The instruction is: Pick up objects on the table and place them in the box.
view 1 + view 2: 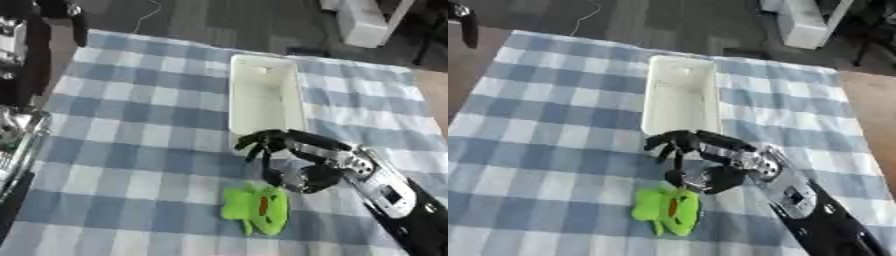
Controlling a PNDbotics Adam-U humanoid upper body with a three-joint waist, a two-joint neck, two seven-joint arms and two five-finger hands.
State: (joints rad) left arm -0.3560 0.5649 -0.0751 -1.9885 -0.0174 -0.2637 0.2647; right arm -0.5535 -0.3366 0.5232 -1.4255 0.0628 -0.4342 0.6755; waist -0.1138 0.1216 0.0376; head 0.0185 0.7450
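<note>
A bright green soft toy [258,209] with an orange mark lies on the blue-and-white checked cloth [131,125], near the front. My right hand [308,159] comes in from the lower right and hovers just above and behind the toy. Its fingers are spread and bent downward with nothing in them, and the thumb tip is close to the toy's top edge. A white rectangular box [262,100] stands upright behind the hand with no objects showing inside it. Parts of my left arm [17,135] show at the left edge; its hand is not clear.
A white piece of equipment [363,20] stands on the dark floor beyond the table's far edge. The brown table edge [872,115] shows on the right. Bare cloth stretches left of the box and the toy.
</note>
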